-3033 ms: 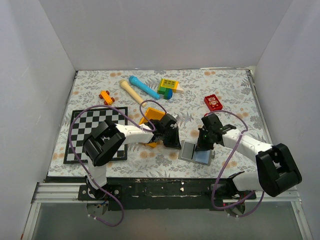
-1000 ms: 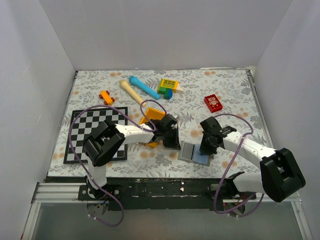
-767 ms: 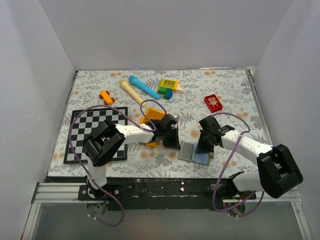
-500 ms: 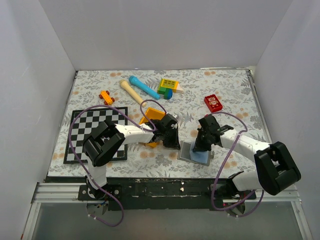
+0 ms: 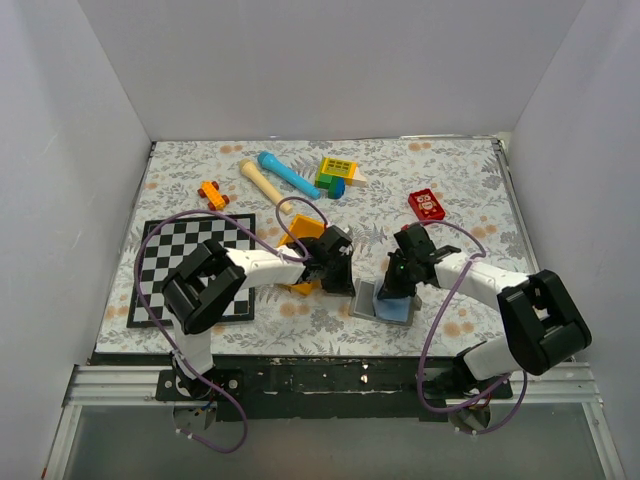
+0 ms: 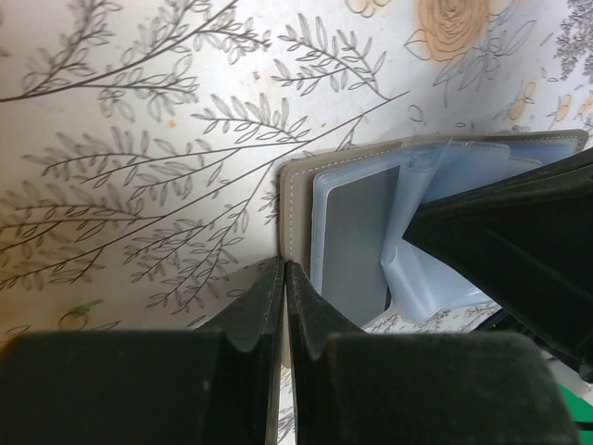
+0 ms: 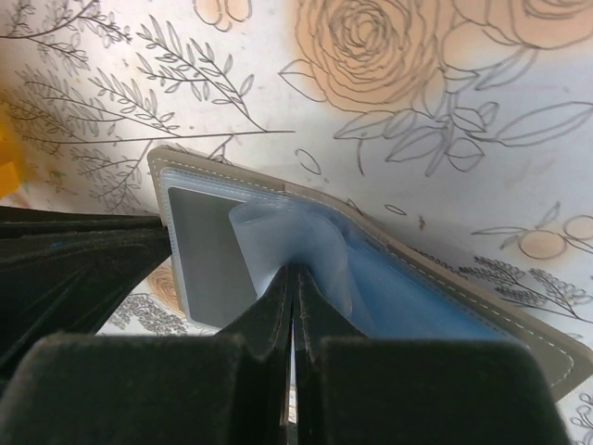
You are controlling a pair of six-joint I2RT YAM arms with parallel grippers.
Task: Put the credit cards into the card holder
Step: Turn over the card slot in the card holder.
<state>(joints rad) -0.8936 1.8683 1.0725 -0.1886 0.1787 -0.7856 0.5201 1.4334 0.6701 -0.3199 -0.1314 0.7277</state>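
The card holder (image 5: 372, 304) lies open near the table's front edge, grey outside with pale blue sleeves inside (image 6: 357, 232) (image 7: 199, 246). My left gripper (image 5: 344, 283) is shut, its tips (image 6: 283, 271) resting on the holder's grey left edge. My right gripper (image 5: 393, 289) is shut too, its tips (image 7: 293, 274) pushed into a pale blue sleeve (image 7: 320, 236) that bulges up around them. In the left wrist view the right gripper (image 6: 510, 246) shows as a black wedge over the holder's right half. No credit cards show plainly. Whether one sits between the right fingers I cannot tell.
An orange tray (image 5: 301, 232) sits just behind the left gripper. A checkerboard (image 5: 170, 268) lies at the left. Further back are a red block (image 5: 427, 205), a blue pin (image 5: 290, 175), a wooden pin (image 5: 262, 183), a coloured block toy (image 5: 337, 175) and a small orange toy (image 5: 211, 194).
My right gripper has moved left along with the holder, and a sleeve now bulges around its tips. The left gripper has stayed at the holder's left edge.
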